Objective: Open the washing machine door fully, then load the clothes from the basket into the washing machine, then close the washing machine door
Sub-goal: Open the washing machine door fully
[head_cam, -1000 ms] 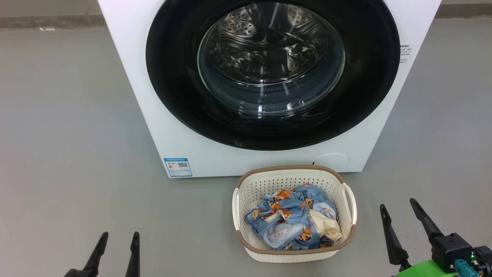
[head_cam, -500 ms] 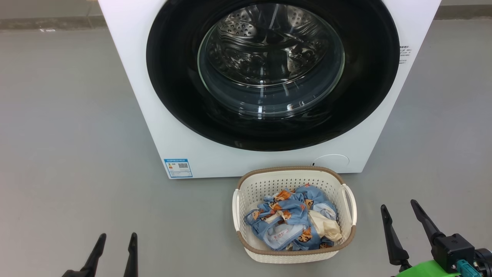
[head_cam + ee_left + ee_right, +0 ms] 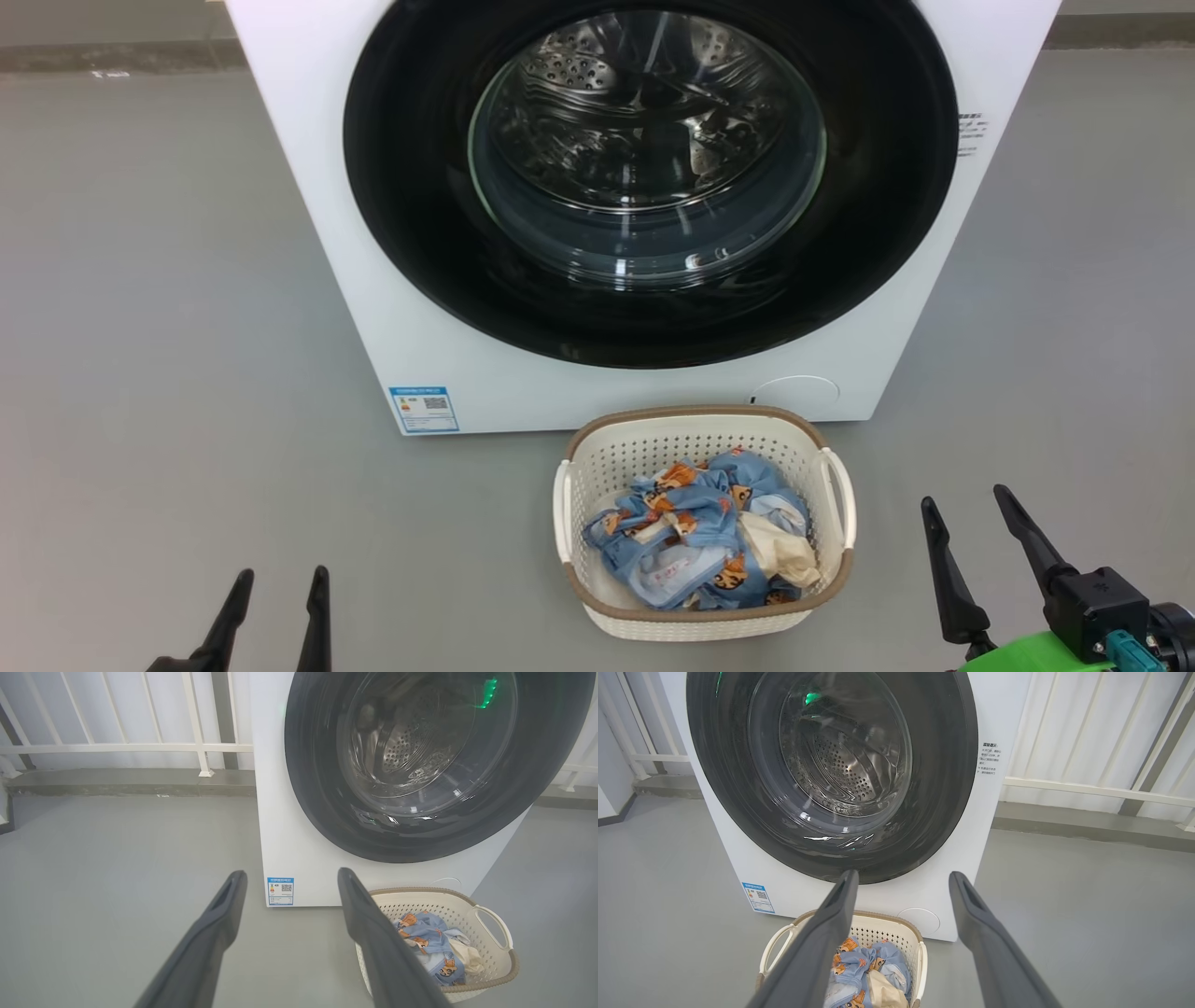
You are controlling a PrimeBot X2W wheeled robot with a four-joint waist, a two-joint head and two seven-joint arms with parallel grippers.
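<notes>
The left tool (image 3: 283, 572) hangs with fingers spread, empty. Ahead and right of it stands one washing machine (image 3: 560, 392), its one washing machine door (image 3: 411, 233) shut, so no step is done. One basket (image 3: 695, 413), between the two tools, holds all the clothes (image 3: 695, 532): opening, loading, closing remain. The right tool (image 3: 963, 496) gapes empty.

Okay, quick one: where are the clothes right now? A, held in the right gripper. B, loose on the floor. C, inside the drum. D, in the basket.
D: the clothes lie bunched in the basket on the floor in front of the shut door.
</notes>
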